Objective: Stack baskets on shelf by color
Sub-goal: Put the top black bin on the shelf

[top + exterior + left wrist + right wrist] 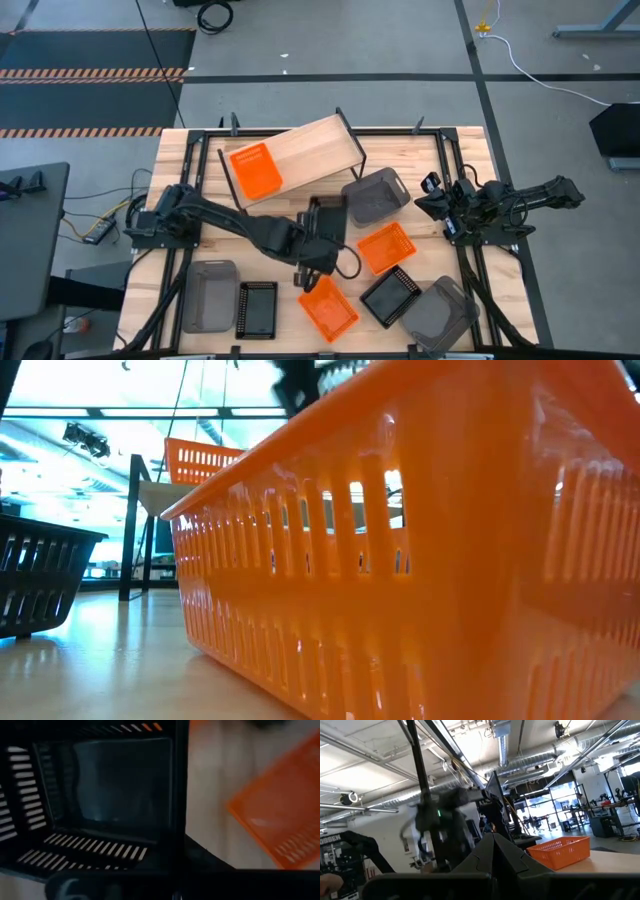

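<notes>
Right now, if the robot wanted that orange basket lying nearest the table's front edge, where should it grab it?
Probably by a rim. The orange basket sits open side up and turned at an angle on the table, so a gripper would best come straight down and pinch one thin wall, likely a long one. The side away from the black basket leaves more room.
</notes>
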Controlling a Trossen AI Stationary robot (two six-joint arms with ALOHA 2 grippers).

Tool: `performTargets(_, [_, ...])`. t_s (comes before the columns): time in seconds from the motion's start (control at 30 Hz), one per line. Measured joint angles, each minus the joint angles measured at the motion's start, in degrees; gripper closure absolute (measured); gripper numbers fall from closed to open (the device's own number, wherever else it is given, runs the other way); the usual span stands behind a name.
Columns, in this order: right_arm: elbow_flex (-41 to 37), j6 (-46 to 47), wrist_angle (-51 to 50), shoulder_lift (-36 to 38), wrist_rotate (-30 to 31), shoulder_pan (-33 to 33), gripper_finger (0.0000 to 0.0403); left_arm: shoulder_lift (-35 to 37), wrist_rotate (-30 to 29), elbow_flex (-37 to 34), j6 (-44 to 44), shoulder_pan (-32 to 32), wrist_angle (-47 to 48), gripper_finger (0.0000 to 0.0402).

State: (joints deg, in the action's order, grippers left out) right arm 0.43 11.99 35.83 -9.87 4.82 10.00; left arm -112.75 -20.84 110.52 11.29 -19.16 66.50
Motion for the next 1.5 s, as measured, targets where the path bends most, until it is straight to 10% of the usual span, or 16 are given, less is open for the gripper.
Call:
performTargets(0.47, [0.00, 0.02, -0.04, 0.00, 0.00, 0.00, 0.0391, -0.02, -9.76, 13.88, 2.49, 15.30, 14.95, 0.0395])
performTargets(0.87, [0.00, -0.04, -1.25, 0.00, 0.00, 0.00, 0.0391, -0.11, 0.73, 12.70, 6.11, 29.28, 17.16, 0.0394])
performTargets(1.5, [0.00, 0.29, -1.26, 0.00, 0.00, 0.00, 0.0391, -0.11, 3.24, 2.08, 3.30, 27.87, 19.89, 0.0393])
